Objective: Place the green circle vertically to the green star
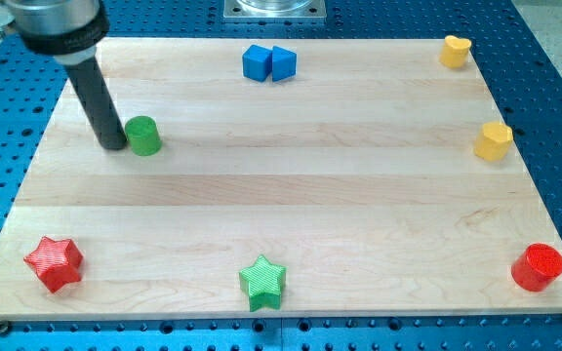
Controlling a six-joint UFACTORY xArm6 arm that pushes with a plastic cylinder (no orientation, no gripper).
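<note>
The green circle point(144, 135) stands on the wooden board point(291, 185) at the view's upper left. The green star point(262, 281) lies near the view's bottom edge, a little left of the middle. My tip point(115, 144) rests on the board right against the green circle's left side; the dark rod rises from it toward the view's top left.
A red star point(55, 262) lies at the bottom left. A red circle point(538, 267) is at the bottom right. Two blue blocks point(268, 63) sit together at the top middle. Two yellow blocks stand at the top right point(456, 51) and right edge point(494, 141).
</note>
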